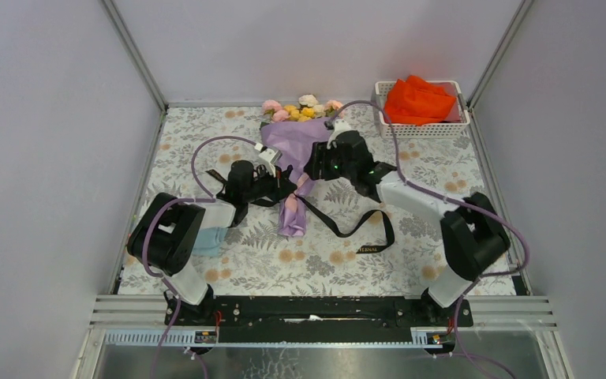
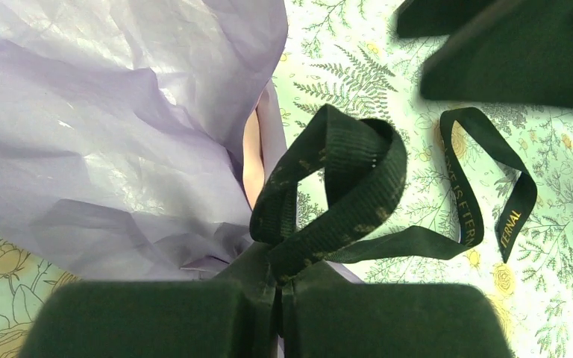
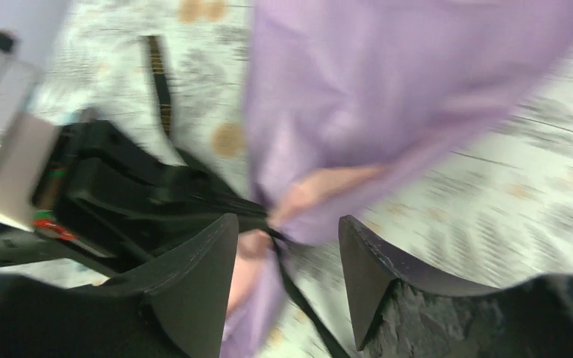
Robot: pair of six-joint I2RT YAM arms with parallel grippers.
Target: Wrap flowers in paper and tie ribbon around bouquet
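The bouquet lies in the middle of the table, its flowers (image 1: 303,110) pointing to the far side and the purple paper (image 1: 296,142) narrowing toward me. The black ribbon (image 1: 360,230) crosses the cone's narrow waist and trails in a loop to the right. My left gripper (image 1: 281,189) is at the left of the waist, shut on the ribbon (image 2: 343,179), which curls in a loop just beyond its tips (image 2: 280,287) next to the paper (image 2: 119,134). My right gripper (image 1: 312,169) is open, its jaws (image 3: 287,224) above and to the right of the cinched paper (image 3: 388,97) and ribbon (image 3: 302,302), holding nothing.
A white basket (image 1: 420,131) with an orange cloth (image 1: 417,99) stands at the back right. A light blue cloth (image 1: 209,239) lies under my left arm. Grey walls close in the floral tablecloth (image 1: 316,260) on three sides. The right wrist view is blurred.
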